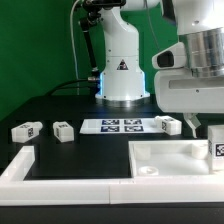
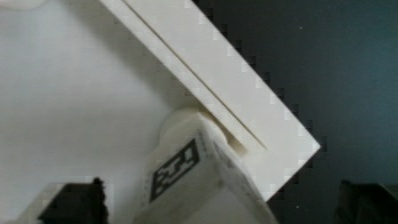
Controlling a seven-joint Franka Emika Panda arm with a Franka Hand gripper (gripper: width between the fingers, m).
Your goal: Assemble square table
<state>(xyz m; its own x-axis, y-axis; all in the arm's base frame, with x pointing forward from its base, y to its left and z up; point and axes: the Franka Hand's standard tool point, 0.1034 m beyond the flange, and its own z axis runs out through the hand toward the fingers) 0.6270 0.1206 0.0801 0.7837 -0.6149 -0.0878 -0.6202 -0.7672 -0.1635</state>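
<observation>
The white square tabletop [image 1: 170, 160] lies flat at the front of the exterior view's right; it fills much of the wrist view [image 2: 71, 90]. One tagged white leg [image 1: 217, 148] stands on the tabletop near its corner edge, and shows in the wrist view [image 2: 199, 165]. My gripper [image 1: 203, 128] hangs just above that leg. In the wrist view the gripper [image 2: 219, 208] has its dark fingertips [image 2: 75, 202] spread wide on either side of the leg, with gaps to it. Three more tagged legs lie loose on the black table: two at the left [image 1: 25, 130] [image 1: 63, 130] and one [image 1: 167, 124] behind the tabletop.
The marker board [image 1: 118, 125] lies in the middle in front of the robot base [image 1: 122, 70]. A long white border rail [image 1: 60, 185] runs along the front and turns up at the left. A green backdrop stands behind.
</observation>
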